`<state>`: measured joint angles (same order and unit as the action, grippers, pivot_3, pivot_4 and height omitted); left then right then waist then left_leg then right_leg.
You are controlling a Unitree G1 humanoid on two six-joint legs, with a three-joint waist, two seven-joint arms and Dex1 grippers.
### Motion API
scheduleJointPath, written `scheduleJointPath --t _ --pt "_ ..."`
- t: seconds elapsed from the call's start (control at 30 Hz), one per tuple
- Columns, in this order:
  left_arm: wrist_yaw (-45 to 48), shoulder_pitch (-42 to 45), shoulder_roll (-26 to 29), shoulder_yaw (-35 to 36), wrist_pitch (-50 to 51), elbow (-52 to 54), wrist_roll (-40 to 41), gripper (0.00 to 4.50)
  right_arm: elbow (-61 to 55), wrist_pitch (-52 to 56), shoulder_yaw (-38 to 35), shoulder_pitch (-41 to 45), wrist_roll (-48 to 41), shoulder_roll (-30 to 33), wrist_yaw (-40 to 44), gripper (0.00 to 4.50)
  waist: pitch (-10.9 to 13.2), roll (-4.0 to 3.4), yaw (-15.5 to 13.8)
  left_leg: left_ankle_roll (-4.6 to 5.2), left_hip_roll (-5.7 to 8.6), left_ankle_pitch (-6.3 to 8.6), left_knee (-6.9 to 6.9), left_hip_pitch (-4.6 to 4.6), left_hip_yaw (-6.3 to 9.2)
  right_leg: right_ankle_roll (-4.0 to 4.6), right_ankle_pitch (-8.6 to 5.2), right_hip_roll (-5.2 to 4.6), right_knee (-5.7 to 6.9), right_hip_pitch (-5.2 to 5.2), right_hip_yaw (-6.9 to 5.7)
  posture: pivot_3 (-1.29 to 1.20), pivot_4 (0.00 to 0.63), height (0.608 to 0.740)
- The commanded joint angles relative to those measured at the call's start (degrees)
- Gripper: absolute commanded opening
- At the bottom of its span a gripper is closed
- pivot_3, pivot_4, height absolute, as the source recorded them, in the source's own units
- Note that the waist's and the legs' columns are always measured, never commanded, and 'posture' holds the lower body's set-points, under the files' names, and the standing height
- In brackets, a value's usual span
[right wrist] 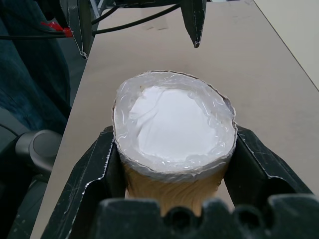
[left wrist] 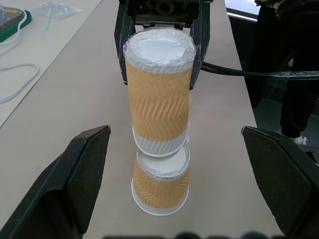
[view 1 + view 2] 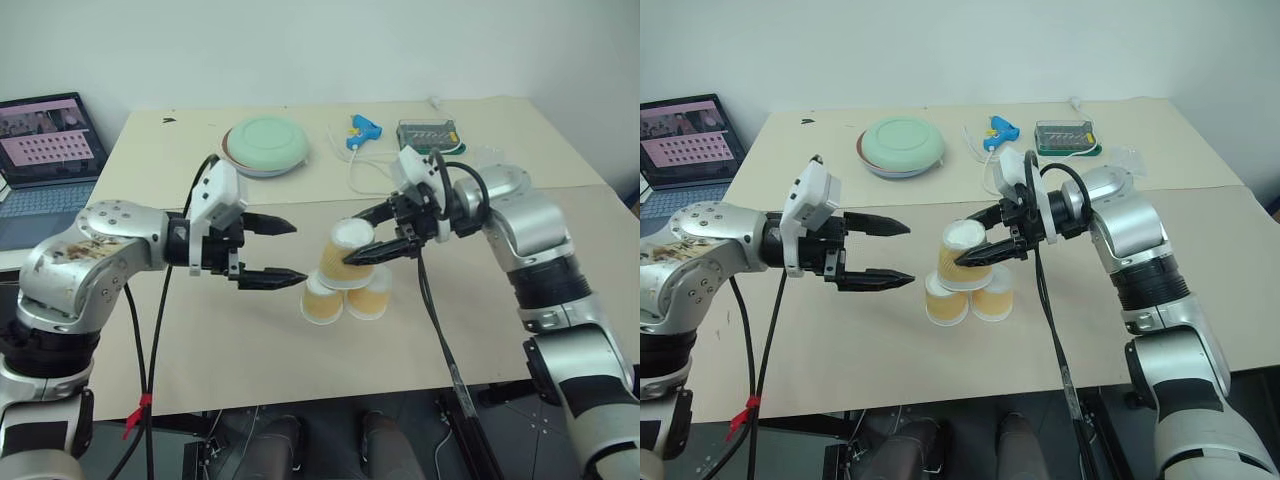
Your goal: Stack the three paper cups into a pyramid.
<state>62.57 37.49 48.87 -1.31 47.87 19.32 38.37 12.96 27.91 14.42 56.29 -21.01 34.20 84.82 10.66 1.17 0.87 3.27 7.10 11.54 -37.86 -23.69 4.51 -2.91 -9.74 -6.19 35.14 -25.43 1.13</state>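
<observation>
Two paper cups [image 3: 320, 301] [image 3: 368, 296] stand upside down side by side on the tan table [image 3: 200, 340]. Over the seam between them is the third paper cup [image 3: 345, 255], also upside down, with its rim at the level of their white bases. Whether it rests on them I cannot tell. My right gripper [image 3: 350, 240] is opening around this top cup [image 1: 174, 119], one black finger on each side. My left gripper [image 3: 298, 254] hangs open just left of the stack, its fingers [image 2: 75, 174] apart and touching nothing.
A pale green bowl [image 3: 266, 143], a blue tool [image 3: 362, 130], a green box [image 3: 427, 133] and a white cable [image 3: 365, 175] lie at the back of the table. A laptop [image 3: 45, 150] sits off the table's left side.
</observation>
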Motion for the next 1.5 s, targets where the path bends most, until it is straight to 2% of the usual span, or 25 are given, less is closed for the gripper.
scheduleJointPath --t 0.03,0.07,0.17,0.47,0.83,0.93,1.03,1.13,1.23,1.33,1.5 --pt "-0.02 0.40 0.97 1.43 -0.01 1.43 0.63 4.50 -0.29 -0.77 -0.89 1.13 0.29 0.04 0.49 3.41 0.00 0.00 0.00 0.00 0.00 0.00 0.00 0.00 0.00 0.00 0.00 0.00 0.00 0.01 0.00 0.00 0.150 0.740" --pt "-0.05 0.48 0.92 1.36 0.02 1.37 0.63 4.50 -0.20 -0.83 -0.98 1.18 0.37 0.00 0.30 3.50 0.00 0.00 0.00 0.00 0.00 0.00 0.00 0.01 0.00 0.00 0.00 0.00 0.00 0.01 0.00 0.00 0.150 0.740" --pt "-0.09 0.62 0.84 1.22 0.02 1.24 0.63 4.50 -0.07 -1.03 -1.28 1.35 0.44 -0.03 0.04 4.45 0.00 0.00 0.00 0.00 0.00 0.00 0.00 0.01 0.00 0.00 0.00 0.00 0.00 0.00 0.00 0.00 0.150 0.740" --pt "0.01 0.83 0.60 0.85 -0.21 0.85 0.41 4.50 -2.67 0.48 -3.25 2.35 -1.15 1.15 0.20 4.45 0.00 0.00 0.01 0.00 0.00 0.00 0.00 0.01 0.00 0.01 0.00 0.00 0.01 -0.01 0.00 0.00 0.150 0.740" --pt "-0.19 1.17 -0.17 0.60 -0.84 -0.15 -0.03 4.50 -14.82 7.36 -10.26 6.16 -7.94 5.13 -3.13 4.45 0.01 -0.01 -0.02 0.00 -0.01 0.00 0.00 -0.01 0.00 0.01 0.00 0.00 0.02 -0.04 0.00 0.00 0.150 0.740" --pt "-3.21 -0.01 -1.46 2.46 -0.32 -0.47 0.17 4.50 -15.37 10.94 -15.27 7.02 -9.83 5.89 -9.37 4.45 0.01 -0.01 -0.07 0.00 -0.01 0.00 0.00 -0.01 0.00 0.01 0.00 -0.01 0.01 -0.03 -0.01 0.00 0.150 0.740" --pt "-13.41 -3.90 -5.21 7.65 -1.75 -3.45 -3.08 4.50 -15.00 12.08 -21.70 2.65 -5.64 8.62 -21.51 4.45 0.00 0.00 -0.38 0.01 0.00 0.01 0.01 0.00 0.02 0.01 0.01 -0.03 0.01 -0.02 0.00 0.00 0.150 0.740" --pt "-22.36 -6.73 -8.98 12.38 -0.82 -4.23 -4.09 4.50 -15.68 14.02 -26.67 -2.58 -4.09 10.81 -29.39 4.45 -0.01 0.02 -0.78 0.00 0.01 0.01 0.02 0.00 0.02 0.02 0.02 -0.05 -0.01 0.01 0.00 0.00 0.150 0.740" --pt "-31.46 -11.50 -13.36 17.57 -1.15 -3.48 -5.78 4.50 -16.93 15.04 -33.23 -12.52 -1.18 13.03 -36.94 4.45 -0.04 0.03 -1.27 0.00 -0.01 0.00 0.04 -0.03 0.02 0.05 0.04 -0.06 -0.03 -0.02 0.02 0.00 0.150 0.740" --pt "-39.97 -12.43 -18.18 22.70 -2.38 -3.86 -6.61 4.50 -16.77 13.20 -33.74 -21.25 3.98 13.93 -43.59 4.45 -0.03 0.04 -1.61 0.01 0.01 0.00 0.03 -0.06 -0.02 0.06 0.05 -0.09 0.03 -0.07 0.05 0.00 0.150 0.740" --pt "-45.13 -11.89 -20.26 23.98 -4.37 -3.99 -8.61 4.50 -16.94 11.86 -32.70 -25.81 5.62 11.30 -49.41 4.45 -0.05 0.02 -1.08 -0.06 -0.04 -0.03 0.00 0.14 -0.15 0.07 0.11 -0.03 0.05 0.10 0.16 0.00 0.150 0.740"
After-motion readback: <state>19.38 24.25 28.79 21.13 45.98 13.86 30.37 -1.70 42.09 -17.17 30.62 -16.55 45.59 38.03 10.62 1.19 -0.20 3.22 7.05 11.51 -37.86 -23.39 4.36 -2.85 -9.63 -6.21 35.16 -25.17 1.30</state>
